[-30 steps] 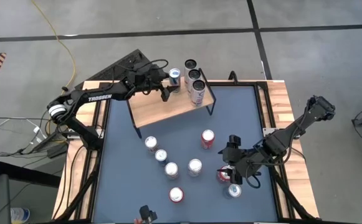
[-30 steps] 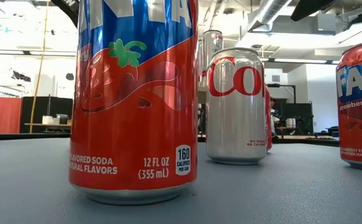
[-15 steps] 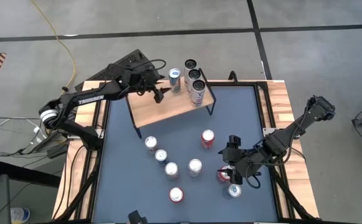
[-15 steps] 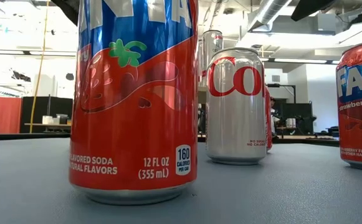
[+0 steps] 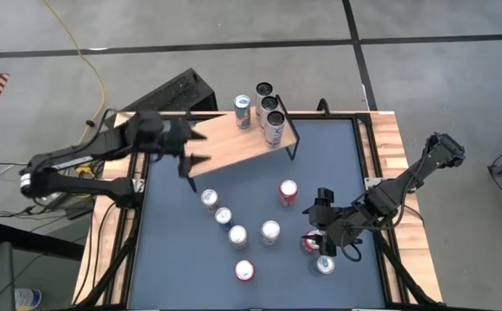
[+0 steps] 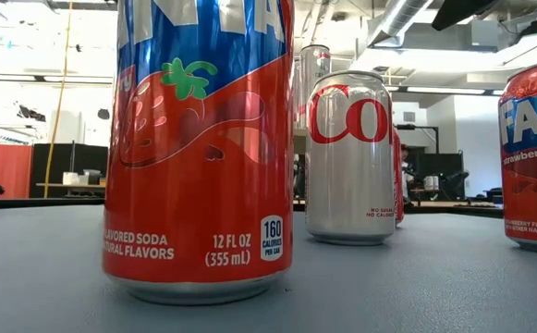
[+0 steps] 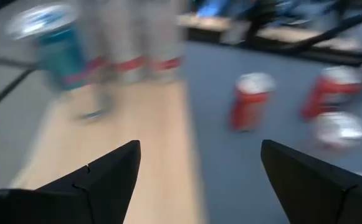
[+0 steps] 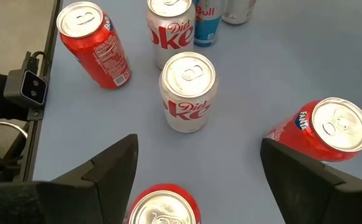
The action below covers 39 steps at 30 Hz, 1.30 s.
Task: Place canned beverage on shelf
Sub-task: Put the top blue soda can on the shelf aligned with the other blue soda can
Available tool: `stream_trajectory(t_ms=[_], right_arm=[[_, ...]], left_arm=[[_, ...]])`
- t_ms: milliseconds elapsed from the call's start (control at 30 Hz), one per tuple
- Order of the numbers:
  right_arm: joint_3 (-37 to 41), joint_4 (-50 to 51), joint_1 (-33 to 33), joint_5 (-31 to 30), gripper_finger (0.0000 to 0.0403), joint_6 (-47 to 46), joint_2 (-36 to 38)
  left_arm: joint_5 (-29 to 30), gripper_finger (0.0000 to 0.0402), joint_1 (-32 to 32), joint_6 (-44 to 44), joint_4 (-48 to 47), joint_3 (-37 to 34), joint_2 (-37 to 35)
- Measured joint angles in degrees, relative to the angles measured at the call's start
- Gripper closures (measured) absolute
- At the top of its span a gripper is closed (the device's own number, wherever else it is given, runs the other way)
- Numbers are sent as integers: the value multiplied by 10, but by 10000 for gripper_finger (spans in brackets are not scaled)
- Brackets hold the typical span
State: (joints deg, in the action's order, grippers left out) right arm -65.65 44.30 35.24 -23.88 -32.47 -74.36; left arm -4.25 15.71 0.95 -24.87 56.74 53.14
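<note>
Four cans (image 5: 269, 114) are standing on the shelf (image 5: 233, 147), eight on the surface (image 5: 337, 164).
Left claw (image 5: 188, 147) is hovering open over the shelf's left end; right claw (image 5: 313, 235) is hanging open over cans near the surface's right edge.

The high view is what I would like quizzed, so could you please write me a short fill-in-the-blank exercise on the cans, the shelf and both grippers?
1. The number of cans standing on the shelf is ____.
2. The left gripper hangs over the shelf's ____ end, fingers open.
3. The right gripper, open, is directly above a ____ can.
4. The shelf's top is made of ____.

Missing words: four; left; red; wood
</note>
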Motion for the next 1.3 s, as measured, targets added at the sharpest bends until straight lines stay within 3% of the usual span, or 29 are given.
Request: stream_trajectory(t_ms=[167, 333, 500, 733, 900, 1033, 1300], right_arm=[[0, 0, 0, 0, 81, 2, 0], [0, 0, 0, 0, 81, 1, 0], [0, 0, 0, 0, 81, 0, 0], [0, 0, 0, 0, 81, 0, 0], [0, -2, 0, 0, 81, 0, 0], [0, -2, 0, 0, 81, 0, 0], [0, -1, 0, 0, 81, 0, 0]], left_arm=[[135, 81, -187, 27, 33, -30, -11], [292, 81, -343, 64, 129, -88, -6], [428, 81, -440, 108, 229, -180, 2], [551, 81, -504, 84, 393, -257, 55], [565, 81, -511, 92, 446, -258, 132], [609, 81, -522, 118, 488, -257, 188], [616, 81, -531, 123, 567, -256, 271]])
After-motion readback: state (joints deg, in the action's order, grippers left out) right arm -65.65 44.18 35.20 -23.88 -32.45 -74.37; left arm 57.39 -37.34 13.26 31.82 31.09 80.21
